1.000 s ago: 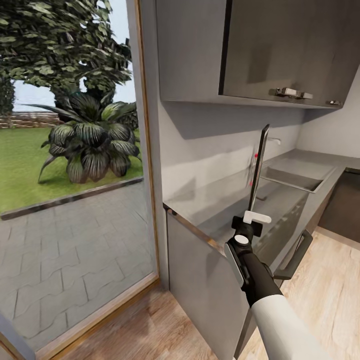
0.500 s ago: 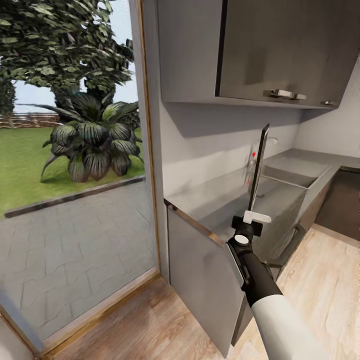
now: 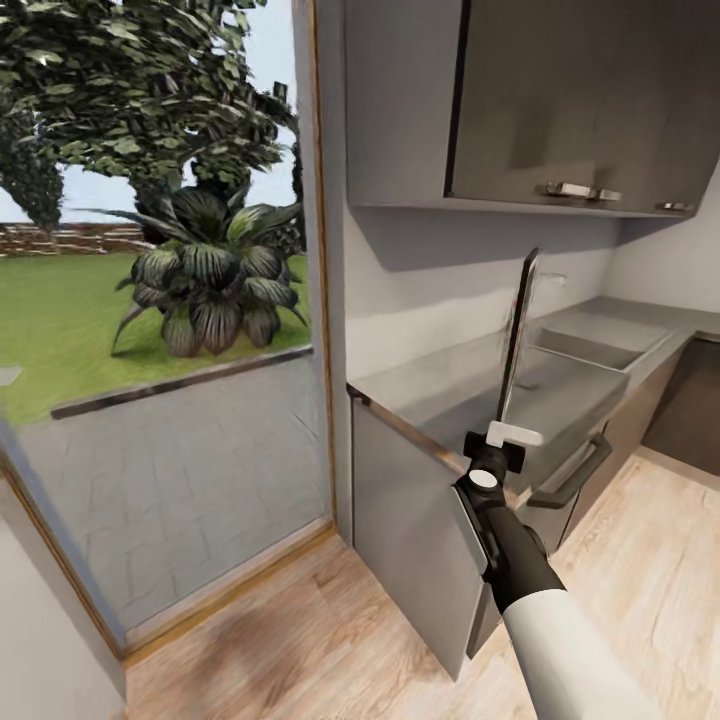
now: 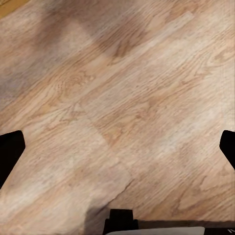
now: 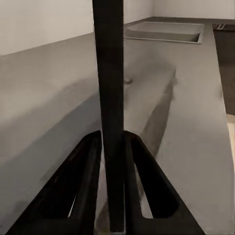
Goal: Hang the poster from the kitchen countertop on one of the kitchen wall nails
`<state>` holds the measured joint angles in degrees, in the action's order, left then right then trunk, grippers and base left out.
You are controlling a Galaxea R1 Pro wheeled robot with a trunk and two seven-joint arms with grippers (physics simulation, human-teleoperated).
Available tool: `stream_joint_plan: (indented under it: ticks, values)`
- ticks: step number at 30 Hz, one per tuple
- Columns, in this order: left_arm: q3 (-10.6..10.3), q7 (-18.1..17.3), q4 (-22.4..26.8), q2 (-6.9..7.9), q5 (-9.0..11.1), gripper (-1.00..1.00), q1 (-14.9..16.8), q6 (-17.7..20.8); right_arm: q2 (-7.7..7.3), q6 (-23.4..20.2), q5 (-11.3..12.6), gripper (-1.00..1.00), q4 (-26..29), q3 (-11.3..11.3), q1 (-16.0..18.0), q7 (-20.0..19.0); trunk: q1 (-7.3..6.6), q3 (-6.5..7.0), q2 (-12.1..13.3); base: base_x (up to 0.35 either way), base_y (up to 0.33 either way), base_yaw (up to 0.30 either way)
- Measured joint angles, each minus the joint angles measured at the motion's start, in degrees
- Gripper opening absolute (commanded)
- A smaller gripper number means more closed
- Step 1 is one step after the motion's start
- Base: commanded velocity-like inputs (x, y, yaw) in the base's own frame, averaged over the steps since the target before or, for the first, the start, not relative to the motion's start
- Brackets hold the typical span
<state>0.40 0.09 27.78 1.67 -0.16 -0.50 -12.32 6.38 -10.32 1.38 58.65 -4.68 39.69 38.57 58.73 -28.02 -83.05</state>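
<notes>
In the head view my right gripper (image 3: pixel 508 433) is shut on the bottom edge of the poster (image 3: pixel 517 335). The poster stands upright and edge-on, a thin dark strip above the near end of the kitchen countertop (image 3: pixel 450 385). The right wrist view shows the poster's dark edge (image 5: pixel 110 98) clamped between the two fingers (image 5: pixel 88 181). Behind it lie the grey countertop (image 5: pixel 54 98) and the inset sink (image 5: pixel 164 33). My left gripper (image 4: pixel 117 147) is open over the wooden floor (image 4: pixel 127 88). The wall nails are out of view.
A glass door (image 3: pixel 170 400) onto a garden takes up the left. Grey upper cabinets (image 3: pixel 560 100) hang over the counter, whose sink (image 3: pixel 590 350) lies further along. The counter's end panel (image 3: pixel 410 520) and a dark drawer handle (image 3: pixel 570 480) face the wooden floor (image 3: pixel 300 650).
The camera has moved: the door frame and counter end have shifted right in the picture, and more wall shows at lower left. My right arm still holds the poster the same way.
</notes>
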Motion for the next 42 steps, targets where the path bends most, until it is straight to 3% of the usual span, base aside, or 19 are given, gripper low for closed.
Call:
stream_joint_plan:
  ticks: [15,42]
  values:
    - [-0.1,0.0,0.0,0.0,0.0,1.0,0.0,0.0,0.06,0.1,0.0,-1.0,0.0,0.0,0.0,0.0,0.0,0.13,0.0,-0.186,-0.008,0.158]
    - [-0.1,0.0,0.0,0.0,-0.1,1.0,0.0,0.0,0.21,-0.1,0.2,-1.0,-0.1,-0.5,0.0,-0.3,0.02,0.79,0.0,-0.269,-0.195,0.277]
